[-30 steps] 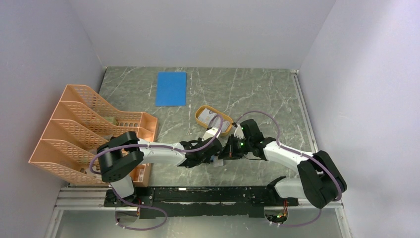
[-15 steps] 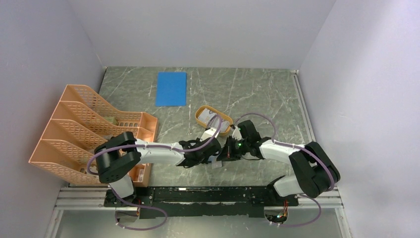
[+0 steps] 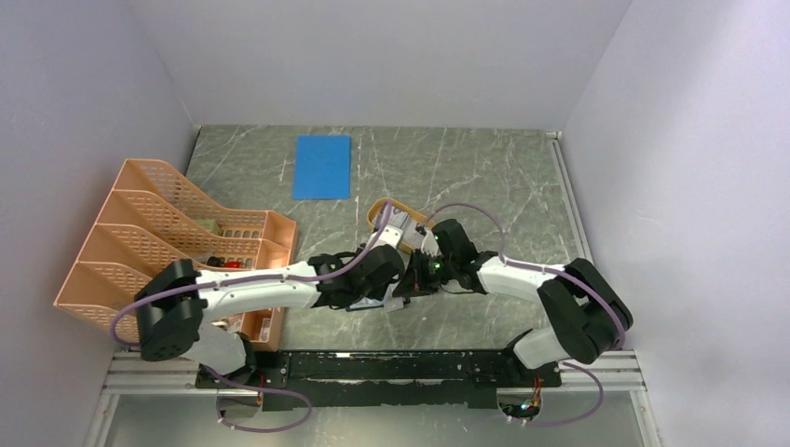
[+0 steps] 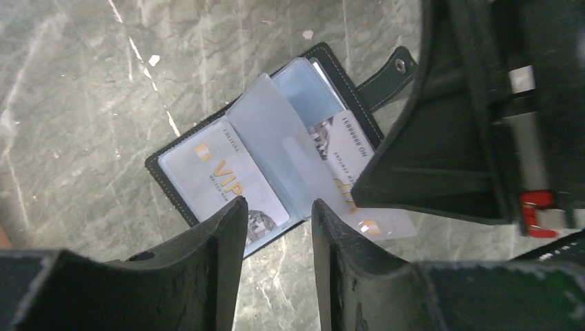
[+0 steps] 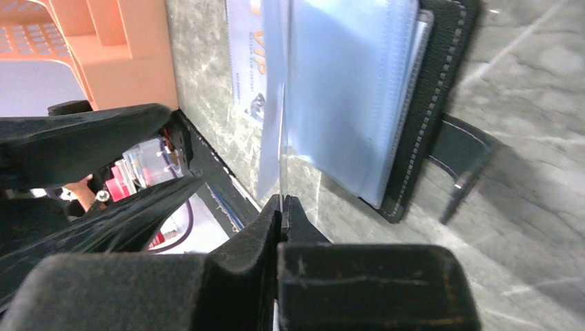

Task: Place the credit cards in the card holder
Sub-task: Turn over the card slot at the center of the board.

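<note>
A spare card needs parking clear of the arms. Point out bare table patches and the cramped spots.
Bare marble: between the orange oval tray and the right wall; between the blue flat sheet and the orange mesh file rack. Crowded: the centre, where the left gripper and right gripper, pinching a pale credit card, meet over the black folding card holder.

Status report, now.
Left gripper open over card holder edge. Right gripper shut on credit card, partly in pocket. VIP card already pocketed. Nothing blocking.
</note>
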Motion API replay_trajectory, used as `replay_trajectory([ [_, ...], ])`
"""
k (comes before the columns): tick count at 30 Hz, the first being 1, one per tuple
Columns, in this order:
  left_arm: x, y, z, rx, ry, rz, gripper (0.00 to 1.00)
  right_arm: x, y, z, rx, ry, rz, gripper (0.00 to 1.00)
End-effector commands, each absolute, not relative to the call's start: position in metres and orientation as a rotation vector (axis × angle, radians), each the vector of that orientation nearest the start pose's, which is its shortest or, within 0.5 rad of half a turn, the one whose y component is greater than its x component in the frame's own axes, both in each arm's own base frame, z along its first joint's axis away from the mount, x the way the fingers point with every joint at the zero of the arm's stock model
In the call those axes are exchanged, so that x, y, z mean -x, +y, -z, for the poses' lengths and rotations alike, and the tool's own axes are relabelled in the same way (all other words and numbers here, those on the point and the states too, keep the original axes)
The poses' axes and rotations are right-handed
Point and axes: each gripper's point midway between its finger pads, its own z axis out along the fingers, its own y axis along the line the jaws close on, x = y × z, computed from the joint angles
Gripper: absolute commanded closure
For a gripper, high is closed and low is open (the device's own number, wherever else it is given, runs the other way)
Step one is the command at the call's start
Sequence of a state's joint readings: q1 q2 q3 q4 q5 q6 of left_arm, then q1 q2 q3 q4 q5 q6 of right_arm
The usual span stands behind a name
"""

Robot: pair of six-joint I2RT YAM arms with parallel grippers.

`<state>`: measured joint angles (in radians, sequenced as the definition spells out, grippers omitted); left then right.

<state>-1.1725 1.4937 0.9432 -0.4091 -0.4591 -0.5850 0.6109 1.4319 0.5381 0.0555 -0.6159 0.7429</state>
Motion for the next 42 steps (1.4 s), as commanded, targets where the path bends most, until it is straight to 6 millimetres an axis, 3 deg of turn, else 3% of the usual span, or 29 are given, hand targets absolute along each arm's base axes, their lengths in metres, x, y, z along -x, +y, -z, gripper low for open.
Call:
replay_trajectory([
  [1, -0.189, -0.282, -0.100, -0.450, 2.336, 0.208, 0.55, -0.175, 0.289, -0.061, 0.207, 2.618, -1.323, 1.00],
  [12, -0.181, -0.271, -0.105, -0.339, 2.327, 0.366, 0.58, -0.175, 0.319, -0.048, 0.284, 2.654, -1.316, 1.00],
  [16, -0.190, -0.266, -0.087, -0.313, 2.358, 0.356, 0.64, -0.177, 0.320, -0.044, 0.268, 2.666, -1.301, 1.00],
  [25, -0.208, -0.245, -0.032, -0.248, 2.473, 0.250, 0.84, -0.182, 0.298, -0.063, 0.283, 2.633, -1.144, 1.00],
  [32, -0.206, -0.232, -0.019, -0.226, 2.502, 0.201, 0.90, -0.198, 0.280, -0.057, 0.173, 2.619, -1.114, 1.00],
  [42, -0.203, -0.228, -0.016, -0.219, 2.514, 0.191, 0.91, -0.202, 0.301, -0.054, 0.179, 2.601, -1.269, 1.00],
])
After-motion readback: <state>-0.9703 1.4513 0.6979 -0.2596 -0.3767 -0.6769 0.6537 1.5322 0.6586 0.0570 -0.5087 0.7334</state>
